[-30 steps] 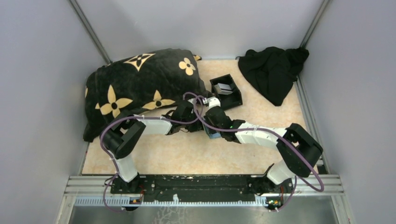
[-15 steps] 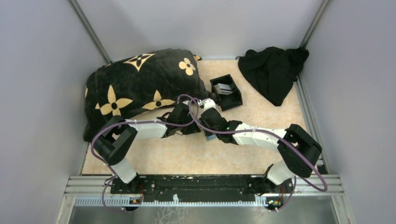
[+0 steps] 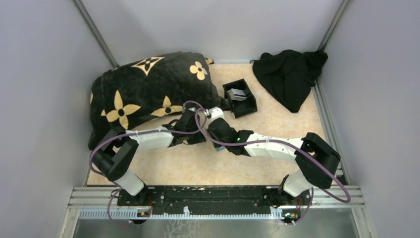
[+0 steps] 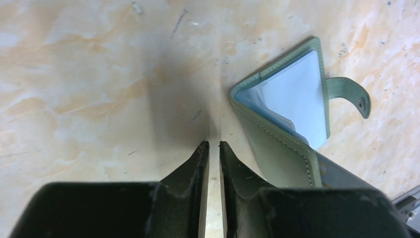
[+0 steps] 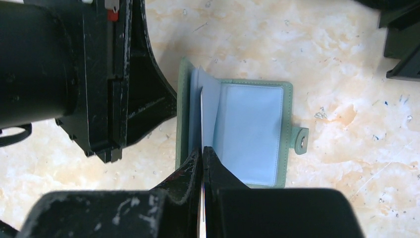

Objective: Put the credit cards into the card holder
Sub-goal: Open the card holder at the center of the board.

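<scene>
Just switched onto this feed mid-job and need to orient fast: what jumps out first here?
The sage card holder lies open mid-table, and the right gripper is shut on a credit card held edge-on over its pockets. The left gripper sits right beside the holder, jaws a sliver apart on nothing. Behind them, a black blanket with gold flowers fills the rear left and a black box stands rear centre.

Robot lab test cell, not a home. Plain grey panel walls (image 3: 44,74) on three sides, metal corner posts (image 3: 96,32), marble-print desk (image 3: 198,168). Two arms (image 3: 148,139) bolted to an aluminium rail (image 3: 89,197) at the near edge, purple cables (image 3: 105,143) looping loose. Props at back: flowered black cushion (image 3: 148,89), black cloth (image 3: 289,74).
</scene>
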### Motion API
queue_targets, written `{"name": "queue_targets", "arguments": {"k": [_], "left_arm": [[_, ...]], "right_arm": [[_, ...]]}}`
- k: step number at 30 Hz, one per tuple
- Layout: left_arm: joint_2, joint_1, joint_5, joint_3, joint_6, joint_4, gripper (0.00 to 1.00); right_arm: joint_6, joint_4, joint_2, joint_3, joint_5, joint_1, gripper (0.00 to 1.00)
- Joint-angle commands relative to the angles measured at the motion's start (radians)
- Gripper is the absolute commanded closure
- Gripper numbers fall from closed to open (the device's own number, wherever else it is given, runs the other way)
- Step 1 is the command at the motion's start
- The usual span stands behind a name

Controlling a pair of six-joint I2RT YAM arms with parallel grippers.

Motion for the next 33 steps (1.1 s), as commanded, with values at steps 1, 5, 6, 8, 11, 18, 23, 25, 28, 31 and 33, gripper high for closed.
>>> {"name": "queue_targets", "arguments": {"k": [1, 5, 6, 8, 11, 18, 23, 25, 28, 31, 33], "left_arm": [[-0.03, 0.018, -0.085, -0.037, 0.008, -0.178, 0.79], [-0.101, 0.028, -0.118, -0.033, -0.02, -0.231, 0.76], [-0.121, 0.03, -0.124, -0.033, -0.031, -0.245, 0.76], [-0.176, 0.034, -0.132, -0.04, -0.058, -0.258, 0.73], [-0.267, 0.038, -0.134, -0.059, -0.108, -0.242, 0.65], [-0.434, 0.04, -0.131, -0.108, -0.23, -0.122, 0.37], [-0.393, 0.04, -0.103, -0.07, -0.246, -0.109, 0.3], [-0.355, 0.041, -0.085, -0.048, -0.249, -0.108, 0.29], [-0.308, 0.042, -0.068, -0.036, -0.262, -0.101, 0.28], [-0.278, 0.047, -0.061, -0.036, -0.275, -0.088, 0.28], [-0.263, 0.053, -0.051, -0.035, -0.28, -0.083, 0.28]], "right_arm": [[0.006, -0.003, -0.012, 0.067, 0.045, 0.046, 1.0], [0.003, -0.014, -0.008, 0.079, 0.07, 0.068, 1.0], [0.001, -0.016, -0.008, 0.081, 0.074, 0.072, 1.0], [0.0, -0.02, -0.006, 0.083, 0.077, 0.077, 1.0], [0.0, -0.022, -0.005, 0.084, 0.077, 0.083, 1.0], [0.007, -0.02, 0.004, 0.078, 0.082, 0.109, 1.0], [0.007, -0.024, 0.002, 0.079, 0.085, 0.116, 1.0], [0.006, -0.024, 0.002, 0.081, 0.084, 0.118, 1.0], [0.007, -0.025, 0.001, 0.079, 0.085, 0.123, 1.0], [0.009, -0.024, -0.001, 0.075, 0.085, 0.129, 1.0], [0.011, -0.021, -0.001, 0.073, 0.083, 0.132, 1.0]]}}
